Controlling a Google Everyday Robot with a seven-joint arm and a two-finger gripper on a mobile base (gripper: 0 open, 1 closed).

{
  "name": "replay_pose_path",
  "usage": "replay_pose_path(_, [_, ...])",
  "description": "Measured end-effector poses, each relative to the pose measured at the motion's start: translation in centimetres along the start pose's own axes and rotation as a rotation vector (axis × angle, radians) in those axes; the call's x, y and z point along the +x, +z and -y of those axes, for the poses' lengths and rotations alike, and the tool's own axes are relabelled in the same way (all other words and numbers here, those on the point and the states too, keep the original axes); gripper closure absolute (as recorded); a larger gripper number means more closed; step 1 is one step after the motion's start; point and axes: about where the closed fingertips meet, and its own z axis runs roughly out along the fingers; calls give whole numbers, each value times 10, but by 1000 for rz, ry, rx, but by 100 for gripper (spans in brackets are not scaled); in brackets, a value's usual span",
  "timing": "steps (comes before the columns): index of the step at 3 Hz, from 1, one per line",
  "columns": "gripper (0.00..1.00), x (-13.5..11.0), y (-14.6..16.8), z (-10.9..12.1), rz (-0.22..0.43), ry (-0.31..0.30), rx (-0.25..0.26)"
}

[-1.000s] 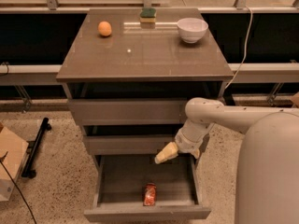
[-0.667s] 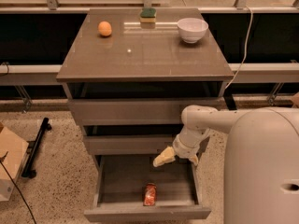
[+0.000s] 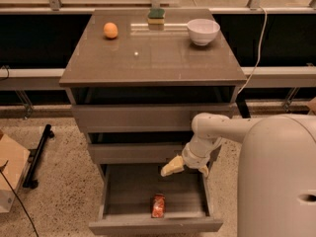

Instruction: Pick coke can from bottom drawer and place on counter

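The coke can (image 3: 158, 205) is red and lies on its side near the front middle of the open bottom drawer (image 3: 116, 209). My gripper (image 3: 172, 166) hangs over the drawer's back right part, above and a little behind the can, not touching it. Its pale fingers (image 3: 169, 168) point left and down. The counter (image 3: 153, 56) is the glossy grey-brown top of the cabinet, above the two upper drawers.
An orange fruit (image 3: 110, 30), a green and yellow sponge (image 3: 156, 16) and a white bowl (image 3: 203, 31) stand on the counter's back part. My white arm and body (image 3: 276, 177) fill the right side. A cardboard box (image 3: 10, 174) and a black bar (image 3: 38, 154) lie on the floor at left.
My arm has drawn in closer to my body and the gripper has shifted slightly left and down over the drawer. The can has not moved.
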Motion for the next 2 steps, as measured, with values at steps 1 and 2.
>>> replay_pose_path(1, [0,-7,21,-13,15,11,-16])
replay_pose_path(2, [0,-14,43,-19,48,19,-44])
